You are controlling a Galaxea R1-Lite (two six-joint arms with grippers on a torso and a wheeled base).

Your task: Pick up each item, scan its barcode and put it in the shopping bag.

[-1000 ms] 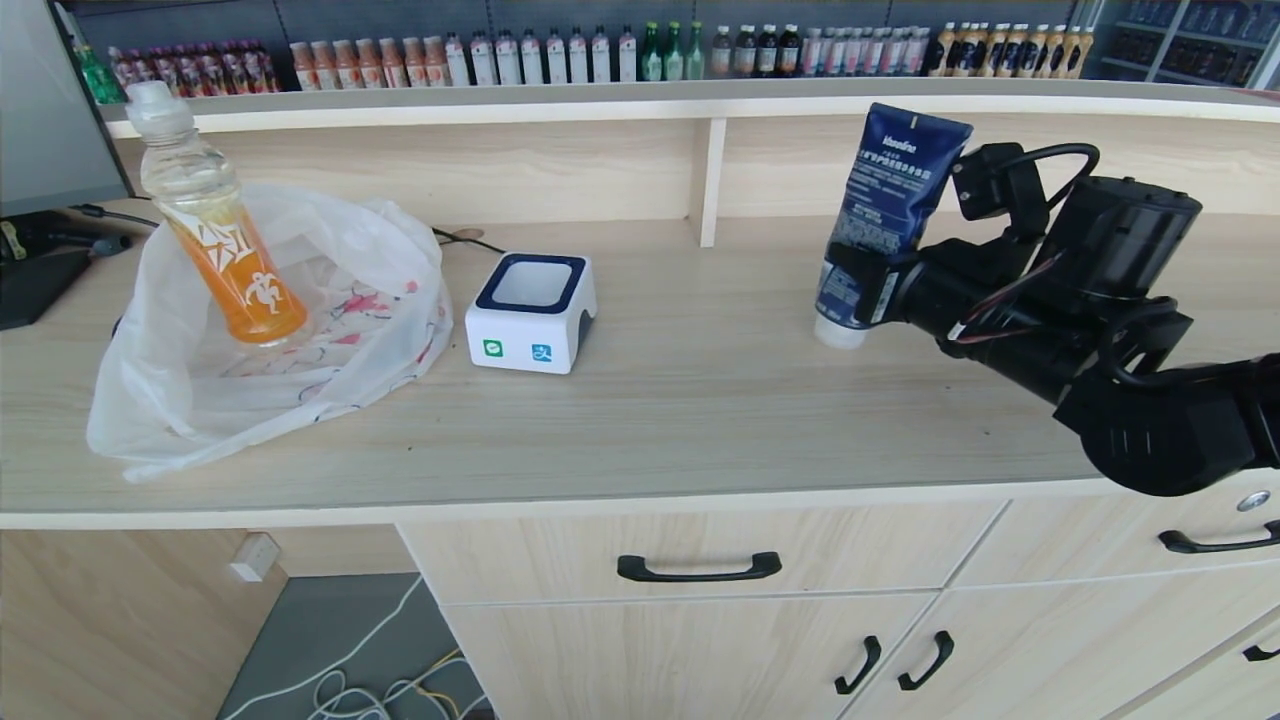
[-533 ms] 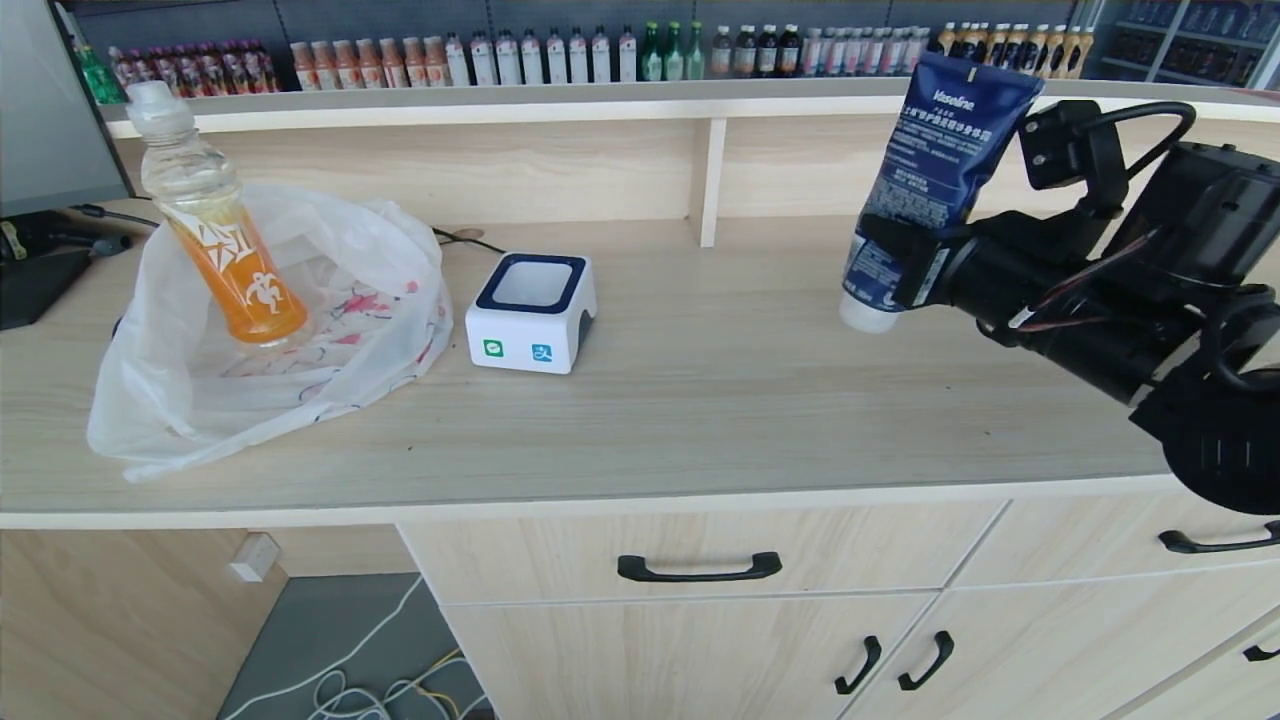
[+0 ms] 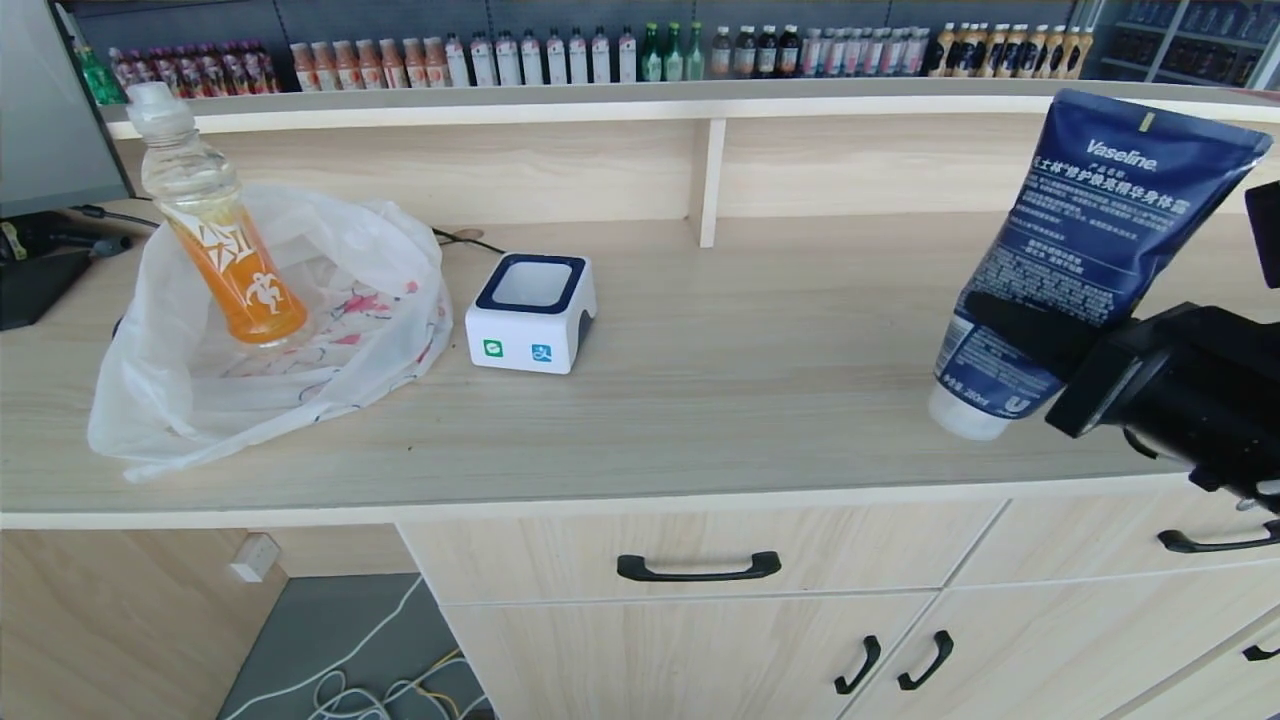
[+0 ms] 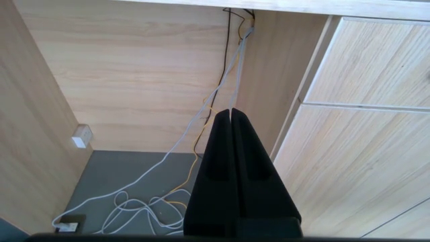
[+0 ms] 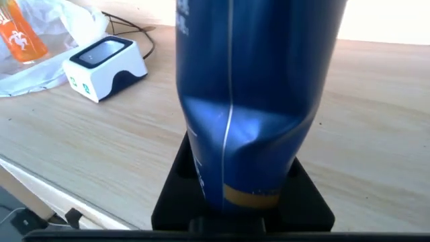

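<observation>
right tool [image 3: 1045, 340] clamped across soft, dented blue tube [image 3: 1080, 250], cap down, clear of the wood-grain table [image 3: 720, 400] at its right end, likely to present the barcode | boxy white scanner [image 3: 532, 312] mid-table | crinkly plastic bag [image 3: 160, 400] holds orange bottle [image 3: 215, 230] | left tool [image 4: 232, 168] fingers together, below the table
</observation>
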